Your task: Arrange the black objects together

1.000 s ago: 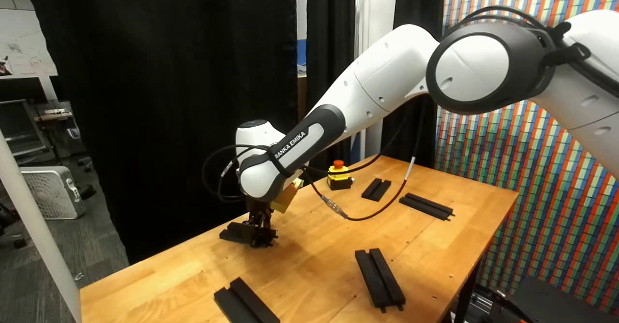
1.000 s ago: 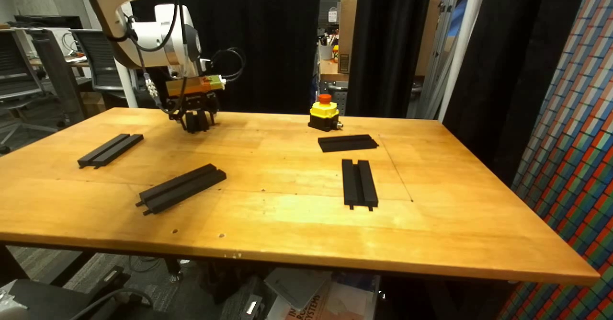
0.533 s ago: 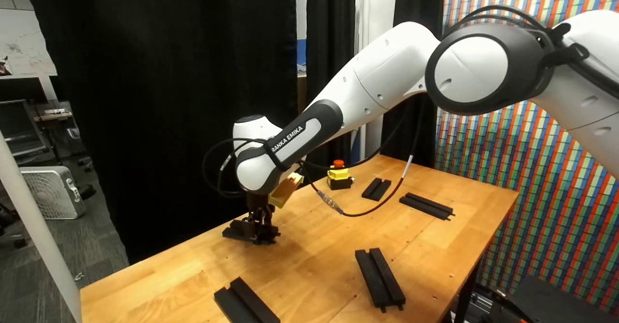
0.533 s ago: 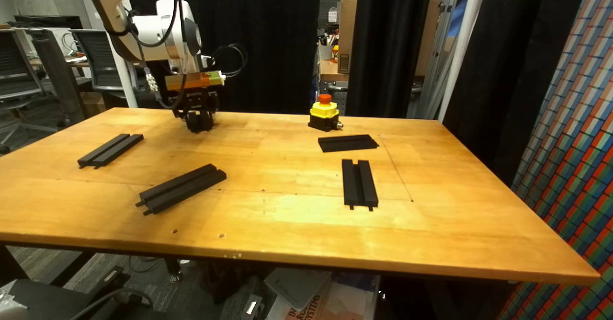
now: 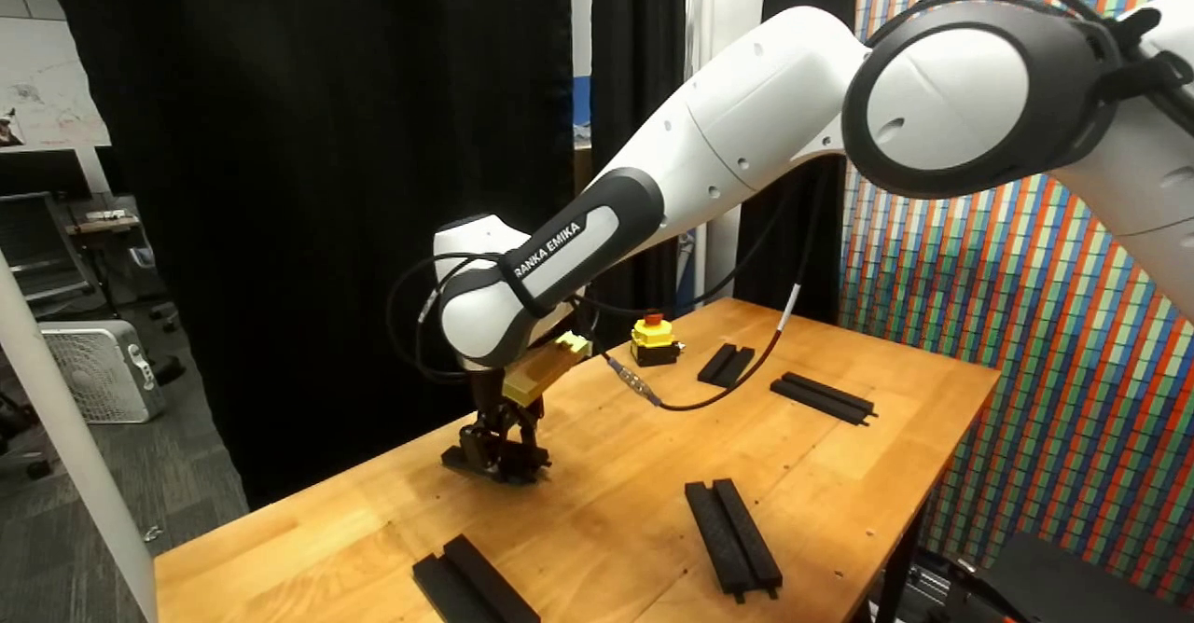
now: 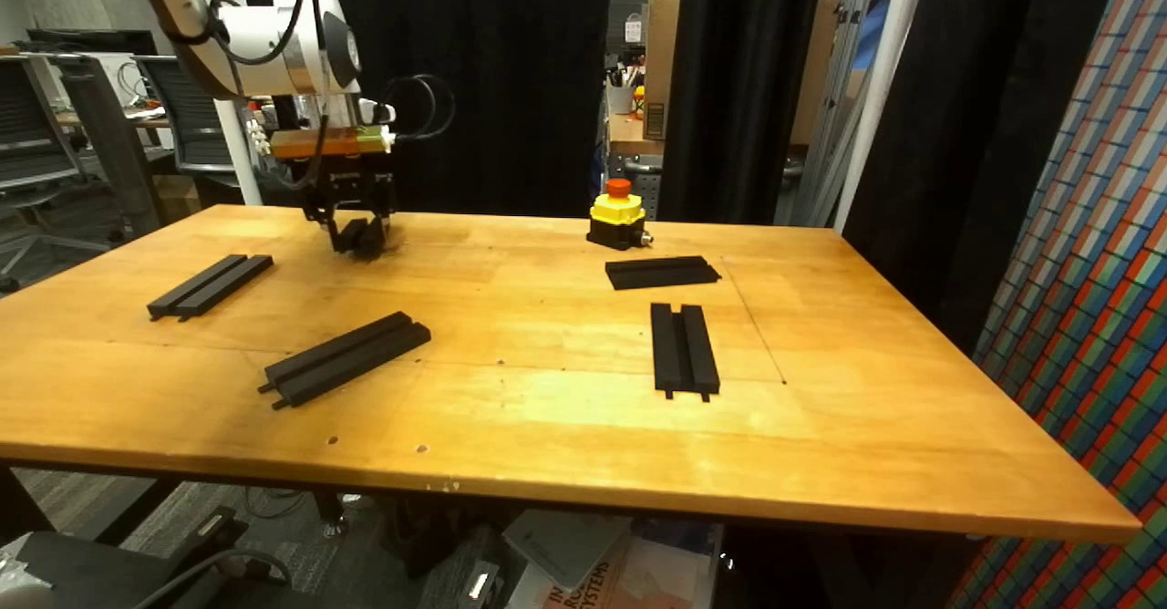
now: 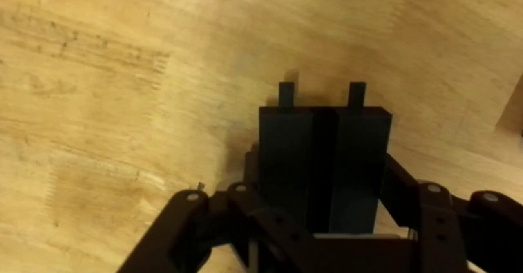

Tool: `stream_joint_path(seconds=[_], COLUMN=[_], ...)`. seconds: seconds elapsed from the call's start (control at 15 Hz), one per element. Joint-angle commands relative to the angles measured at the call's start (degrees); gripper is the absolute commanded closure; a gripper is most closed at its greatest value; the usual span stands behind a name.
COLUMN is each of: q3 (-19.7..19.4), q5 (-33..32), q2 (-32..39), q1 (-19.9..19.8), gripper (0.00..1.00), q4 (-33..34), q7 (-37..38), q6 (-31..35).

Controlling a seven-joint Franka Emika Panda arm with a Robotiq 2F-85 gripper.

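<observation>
Black bar [image 7: 322,162] in pincer [image 7: 322,173], four others [image 6: 346,360] scattered, red button [image 6: 618,190] near one

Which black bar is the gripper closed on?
The black bar near the wide black curtain: it alone has the gripper against both long sides. The other four bars lie apart on the table, ungripped.

In an exterior view, the white-and-grey arm [image 5: 737,138] slopes down from upper right to the bent wrist [image 5: 480,320] at left; beneath, the gripper [image 7: 320,168] points downward, jaws clamped in a grip.
</observation>
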Motion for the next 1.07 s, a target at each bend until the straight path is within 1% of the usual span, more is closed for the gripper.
stream_joint_path(seconds=[0.0,0.27,0.6,0.87,1.0], q3=[-0.25,1.5,4.53,6.48,7.81], q5=[2.8,6.44,13.17,18.07,20.91], q2=[-8.22,-15.71,-23.83,-26.08,-26.03], q1=[1.5,1.83,1.79,2.35,2.11], gripper=[0.55,0.55,0.55,0.55,0.55], q4=[-9.55,-19.73,-31.14,-36.52,-38.03], q7=[4.8,7.19,8.68,10.03,8.75], q6=[-0.25,2.73,6.99,12.32,16.04])
